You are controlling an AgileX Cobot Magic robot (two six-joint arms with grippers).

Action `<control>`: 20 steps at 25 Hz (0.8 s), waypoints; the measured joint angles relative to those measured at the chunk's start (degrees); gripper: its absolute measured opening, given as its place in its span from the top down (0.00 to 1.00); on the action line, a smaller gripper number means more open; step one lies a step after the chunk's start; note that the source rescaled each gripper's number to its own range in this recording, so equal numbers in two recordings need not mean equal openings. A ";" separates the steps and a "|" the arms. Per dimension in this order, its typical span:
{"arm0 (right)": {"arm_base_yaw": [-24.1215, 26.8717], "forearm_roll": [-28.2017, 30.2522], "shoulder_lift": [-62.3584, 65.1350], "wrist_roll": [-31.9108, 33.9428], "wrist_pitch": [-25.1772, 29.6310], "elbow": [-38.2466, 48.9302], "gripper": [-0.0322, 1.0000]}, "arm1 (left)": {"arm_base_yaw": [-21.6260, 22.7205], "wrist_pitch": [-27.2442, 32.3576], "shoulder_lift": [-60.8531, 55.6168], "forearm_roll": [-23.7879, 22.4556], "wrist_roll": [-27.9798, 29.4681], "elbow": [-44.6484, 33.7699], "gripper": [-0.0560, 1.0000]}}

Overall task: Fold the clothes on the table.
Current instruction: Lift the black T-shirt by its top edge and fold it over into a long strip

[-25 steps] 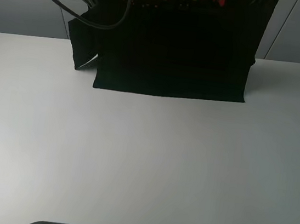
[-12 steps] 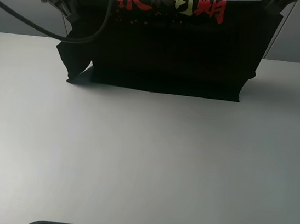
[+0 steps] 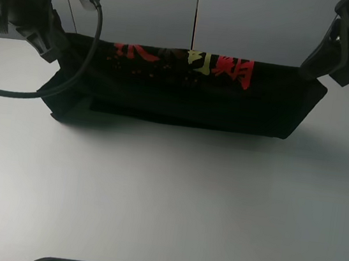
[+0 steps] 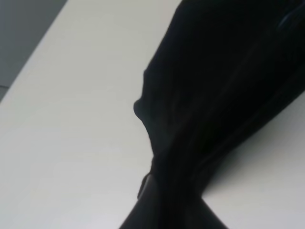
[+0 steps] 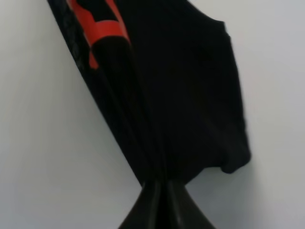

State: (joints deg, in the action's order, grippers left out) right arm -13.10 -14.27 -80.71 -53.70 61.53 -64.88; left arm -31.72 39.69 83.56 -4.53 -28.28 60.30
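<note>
Your left gripper [image 3: 49, 48] is clamped tight on the left end of the shirt [image 3: 179, 96], jaws fully closed with black cloth bunched between them. Your right gripper [image 3: 311, 68] is pinched just as firmly on the shirt's right end. The wrist view there shows cloth fanning out from the closed tips, with a red stroke of the print running along one fold. Between the two grippers, the shirt hangs as a wide, low band across the far part of the table [image 3: 164, 206], its top edge raised and pulled fairly straight. Red and yellow characters face the near side along that top edge. The lower edge rests on the tabletop, and the left sleeve sags onto the surface at the near-left corner of the cloth. A black cable [image 3: 99, 30] loops from your left arm across the shirt's left end.
</note>
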 joint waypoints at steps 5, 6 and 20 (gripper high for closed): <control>0.00 -2.32 3.87 -0.94 3.47 6.65 0.97 | -3.15 3.39 -1.58 3.26 -0.34 -3.86 0.95; 0.00 -3.05 4.44 -0.94 3.91 7.97 0.97 | -3.59 4.44 -1.62 4.04 -0.34 -3.99 0.95; 0.00 -7.57 6.42 -2.12 -1.52 17.16 0.97 | -4.75 0.96 -1.88 9.59 2.90 -11.82 0.95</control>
State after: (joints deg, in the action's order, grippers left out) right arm -13.10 -21.84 -74.29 -55.82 60.01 -47.72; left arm -36.47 40.65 81.68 5.06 -25.38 48.48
